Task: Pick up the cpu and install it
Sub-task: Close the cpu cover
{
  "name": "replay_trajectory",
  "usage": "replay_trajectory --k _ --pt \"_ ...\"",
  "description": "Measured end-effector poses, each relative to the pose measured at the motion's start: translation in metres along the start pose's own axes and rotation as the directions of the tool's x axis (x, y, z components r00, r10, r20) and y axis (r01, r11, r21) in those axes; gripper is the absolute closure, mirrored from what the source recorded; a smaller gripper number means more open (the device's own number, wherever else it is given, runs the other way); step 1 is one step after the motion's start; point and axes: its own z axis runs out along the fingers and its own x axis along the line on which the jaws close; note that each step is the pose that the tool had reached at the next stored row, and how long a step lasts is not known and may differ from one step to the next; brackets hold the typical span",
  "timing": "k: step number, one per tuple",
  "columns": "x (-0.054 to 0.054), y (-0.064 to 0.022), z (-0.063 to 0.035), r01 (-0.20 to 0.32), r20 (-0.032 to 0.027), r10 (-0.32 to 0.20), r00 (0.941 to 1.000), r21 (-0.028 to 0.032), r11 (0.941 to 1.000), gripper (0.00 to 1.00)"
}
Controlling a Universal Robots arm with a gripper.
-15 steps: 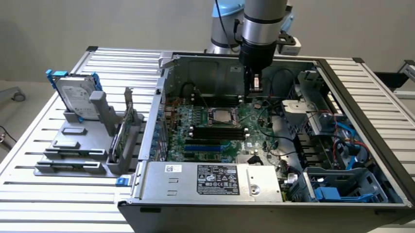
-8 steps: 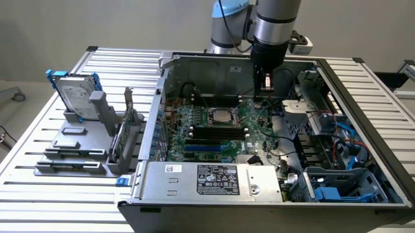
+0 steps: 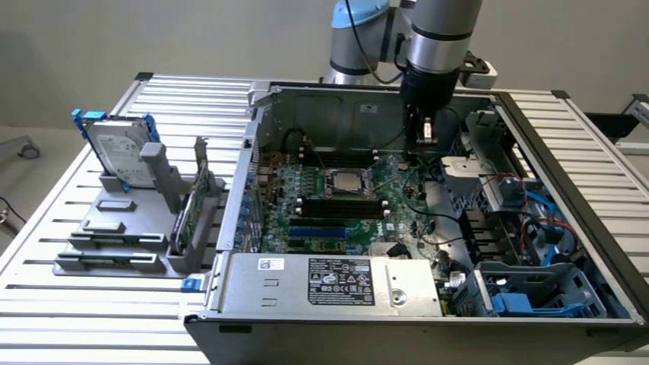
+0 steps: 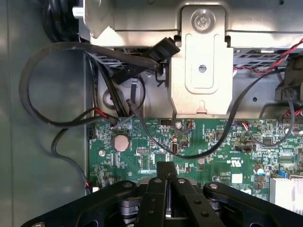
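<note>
cpu (image 3: pixel 344 181): seated in socket (image 3: pixel 324 183), apparently installed.
tool (image 4: pixel 166 166): closed, empty, hovering over motherboard (image 4: pixel 151 142), apart from cpu.
Remaining: little, if anything.

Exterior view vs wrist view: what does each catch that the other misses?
Exterior view: the hard drive standing in the grey rack outside the case, the cpu lying in its socket, the power supply. Wrist view: only a closer look at a coin cell, a looped black cable, a silver bracket. Both: the green motherboard and the shut gripper over it.
</note>
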Motion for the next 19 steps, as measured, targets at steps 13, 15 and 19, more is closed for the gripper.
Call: replay_trajectory --k 13,15,19 --pt "0.001 0.0001 0.0219 0.000 0.0016 0.000 1.0000 0.0036 1.0000 0.89" --pt "0.001 0.0000 0.0219 0.001 0.0108 -0.001 0.9999 0.0199 0.9998 0.89" --pt "0.001 0.0000 0.0219 0.001 0.0324 -0.003 0.9995 0.0532 0.9986 0.89"
